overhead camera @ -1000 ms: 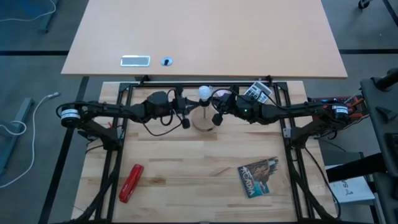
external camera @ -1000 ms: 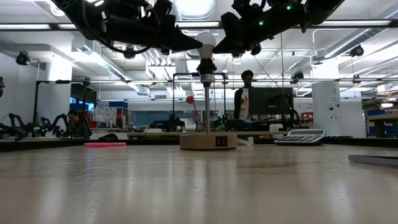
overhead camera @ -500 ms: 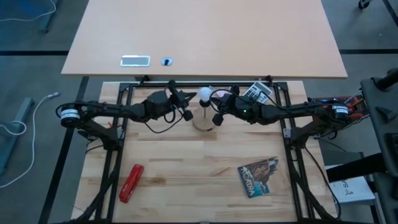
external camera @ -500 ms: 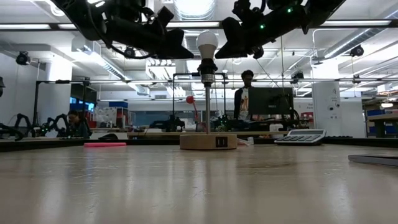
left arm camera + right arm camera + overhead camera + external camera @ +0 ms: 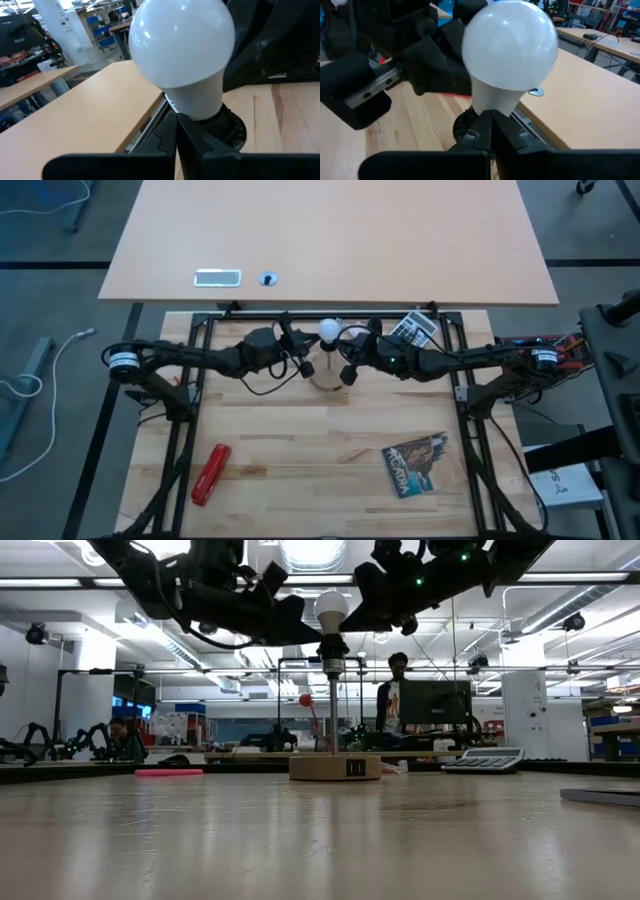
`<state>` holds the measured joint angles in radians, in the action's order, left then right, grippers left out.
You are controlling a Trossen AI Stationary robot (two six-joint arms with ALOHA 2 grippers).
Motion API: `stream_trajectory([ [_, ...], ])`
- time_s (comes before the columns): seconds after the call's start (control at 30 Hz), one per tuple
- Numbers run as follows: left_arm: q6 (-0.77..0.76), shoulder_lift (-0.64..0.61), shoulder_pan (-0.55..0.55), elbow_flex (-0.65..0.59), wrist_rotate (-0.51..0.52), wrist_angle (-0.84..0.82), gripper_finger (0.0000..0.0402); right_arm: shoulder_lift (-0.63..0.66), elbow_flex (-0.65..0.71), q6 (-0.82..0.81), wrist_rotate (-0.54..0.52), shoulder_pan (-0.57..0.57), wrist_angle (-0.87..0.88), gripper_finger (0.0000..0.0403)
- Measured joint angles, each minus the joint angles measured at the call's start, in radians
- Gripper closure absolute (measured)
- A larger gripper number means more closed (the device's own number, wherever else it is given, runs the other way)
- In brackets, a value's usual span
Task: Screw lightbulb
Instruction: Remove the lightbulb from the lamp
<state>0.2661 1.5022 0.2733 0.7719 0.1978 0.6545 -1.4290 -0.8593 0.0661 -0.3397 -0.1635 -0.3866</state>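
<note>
The lightbulb [image 5: 331, 608] stood upright in the black socket [image 5: 332, 643] on top of the thin post rising from the round wooden base [image 5: 335, 767], its long axis vertical, white head up and neck down in the socket. Both arms were raised at bulb height, one on each side, facing each other across it. The left gripper [image 5: 300, 357] had its fingers closed together and empty; the bulb lay straight ahead of its tips, very close, and from the left wrist view the joined fingers pointed at the neck just above the socket. Contact could not be confirmed from any view. The right gripper [image 5: 350, 364] was likewise closed with nothing between the fingers; the bulb lay directly ahead of it too, the tips aimed at the neck and socket from the opposite side, again close, touching or not unclear. Neither arm was plainly nearer; in the high view the left tips seemed marginally closer to the head. Judgement: the bulb appeared seated in the socket, but how far it was threaded could not be read. Any further turn would need one gripper to open around the head and rotate about the vertical axis, since closed fingers could only nudge it. Risk: a sideways push on the tall post could tip the base.
</note>
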Motion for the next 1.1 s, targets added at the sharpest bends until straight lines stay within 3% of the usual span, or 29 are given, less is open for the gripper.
stream_trajectory([
  [1.1, -0.067, 0.001, -0.007, 0.0, -0.15, -0.033, 0.0402, 0.001, 0.0, 0.077, -0.101, -0.005, 0.039, 0.0403],
])
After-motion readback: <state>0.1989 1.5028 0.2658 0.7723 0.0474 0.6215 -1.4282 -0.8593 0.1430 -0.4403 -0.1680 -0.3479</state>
